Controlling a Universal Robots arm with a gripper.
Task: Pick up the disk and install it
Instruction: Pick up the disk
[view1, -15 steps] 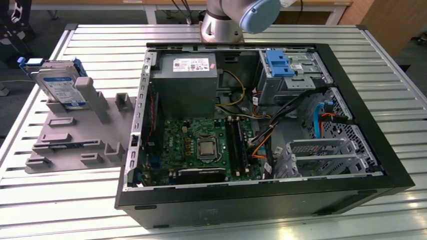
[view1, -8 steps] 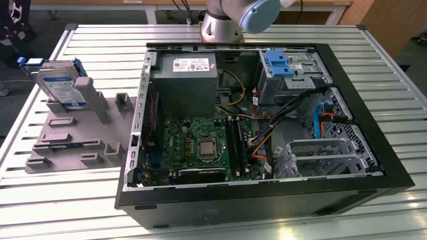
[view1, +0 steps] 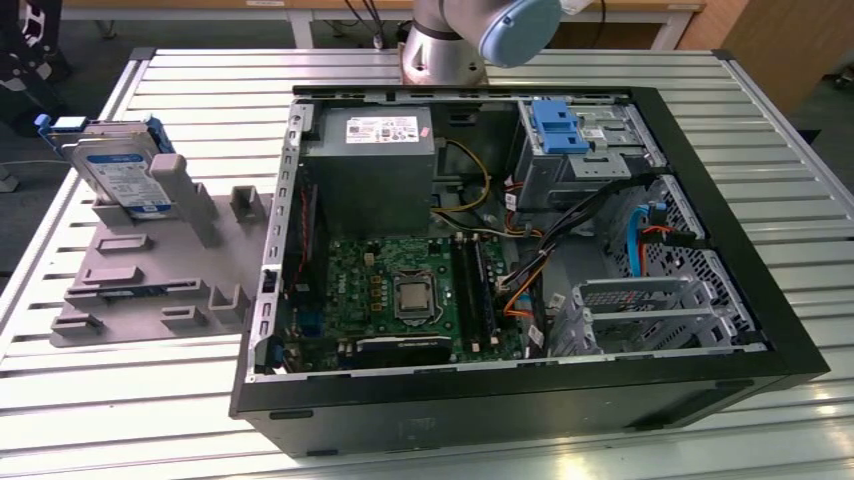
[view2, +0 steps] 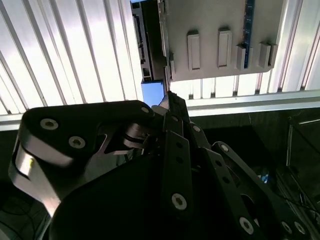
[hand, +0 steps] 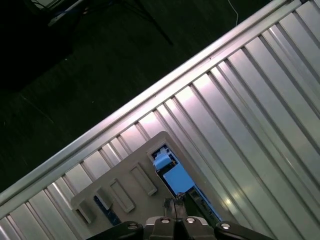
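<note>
Ribbed metal counter (view1: 200, 80) in a workshop, its slats running across the exterior view. An open black computer case (view1: 747, 300) lies on its side on it, showing the circuit board, bundled cables and an empty metal drive cage (view1: 641, 310). The robot arm (view1: 454, 40) rises behind the case.

At the exterior view's left, beside the case, sits a grey fixture block (view1: 147, 270). The disk (view1: 120, 175) stands on edge in a slot at its far end. It leans slightly, with its label facing out and its blue bracket around it. It has not been picked up.

In the second wrist view the gripper (view2: 167, 100) hangs above the block, over the disk's blue-framed edge. Its fingertips appear pressed together, holding nothing.

Risks, as a judgement: lowered with the tips together, the gripper would strike the disk's thin top edge instead of straddling it. An off-centre pinch could tip the leaning disk in its slot. Loose cables beside the cage could snag the bracket.
</note>
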